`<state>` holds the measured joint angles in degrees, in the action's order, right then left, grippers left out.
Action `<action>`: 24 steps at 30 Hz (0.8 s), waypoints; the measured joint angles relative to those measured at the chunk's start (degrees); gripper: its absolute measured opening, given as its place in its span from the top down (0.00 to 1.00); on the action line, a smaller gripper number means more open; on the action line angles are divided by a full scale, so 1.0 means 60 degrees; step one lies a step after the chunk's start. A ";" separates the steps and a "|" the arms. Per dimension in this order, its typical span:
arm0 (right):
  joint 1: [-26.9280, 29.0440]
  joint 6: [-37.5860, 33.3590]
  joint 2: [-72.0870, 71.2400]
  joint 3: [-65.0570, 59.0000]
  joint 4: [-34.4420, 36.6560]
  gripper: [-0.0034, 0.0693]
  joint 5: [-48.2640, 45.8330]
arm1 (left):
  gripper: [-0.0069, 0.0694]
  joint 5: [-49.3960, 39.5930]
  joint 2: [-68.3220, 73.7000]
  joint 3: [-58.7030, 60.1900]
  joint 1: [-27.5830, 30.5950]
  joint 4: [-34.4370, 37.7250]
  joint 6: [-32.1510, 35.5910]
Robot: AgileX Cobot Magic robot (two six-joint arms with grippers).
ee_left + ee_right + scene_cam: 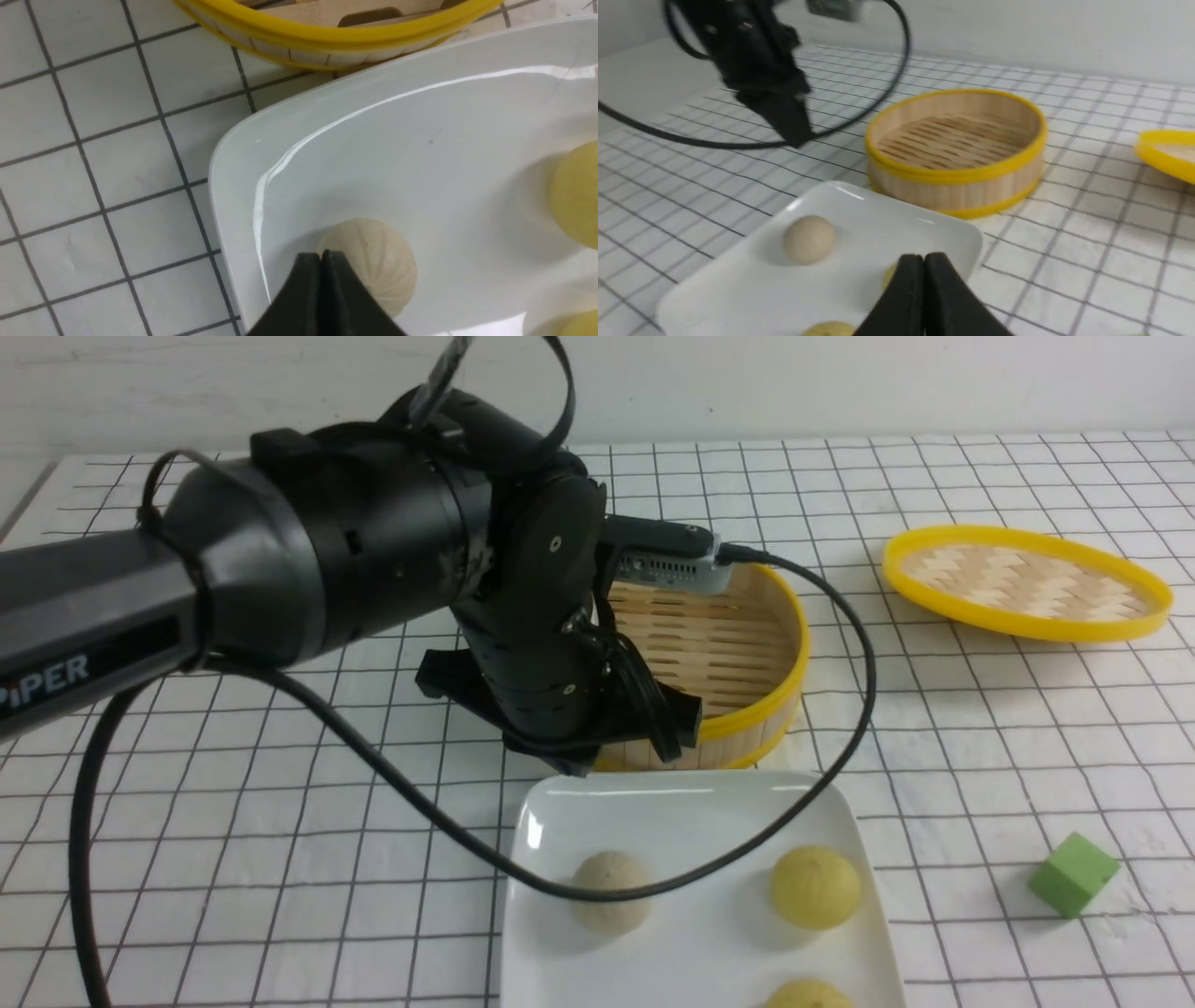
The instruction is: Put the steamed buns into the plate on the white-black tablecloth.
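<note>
Three round matte steamed buns [814,887] lie in the glossy white square plate [691,791] on the white-black gridded tablecloth [280,859]. Left gripper [321,255] closed, empty; right gripper [923,256], seen only in its own wrist view, likewise.

Glossy white plate [700,821], matte buns [814,887], slatted bamboo steamer [747,653], gridded cloth [280,859].

Lab-like robot test bench: gridded tablecloth [934,709], bare white wall [840,383] (green cube [1074,875] lying about).
</note>
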<state>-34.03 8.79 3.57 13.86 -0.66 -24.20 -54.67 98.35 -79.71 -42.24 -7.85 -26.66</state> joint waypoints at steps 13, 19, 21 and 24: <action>0.4500 0.0000 -0.0714 -0.2081 -0.0257 0.92 -0.0084 | 0.90 -0.0196 -0.0790 0.0000 -0.0009 -0.1158 0.0134; 0.5157 0.0000 -0.0714 -0.2451 -0.0267 0.90 0.0076 | 0.90 -0.0739 -0.1908 0.0000 -0.0240 -0.1285 0.1088; 0.5412 0.0000 -0.0714 -0.2475 -0.0287 0.90 0.0194 | 0.90 -0.0983 -0.2876 0.0000 -0.0513 -0.1412 0.1572; 0.5589 0.0000 -0.0714 -0.2475 -0.0287 0.90 0.0194 | 0.90 -0.1264 -0.3589 0.0000 -0.0625 -0.1455 0.1679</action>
<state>-0.50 8.79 -0.71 -0.99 -2.38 -23.04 -62.25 76.81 -79.71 -45.99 -16.57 -16.59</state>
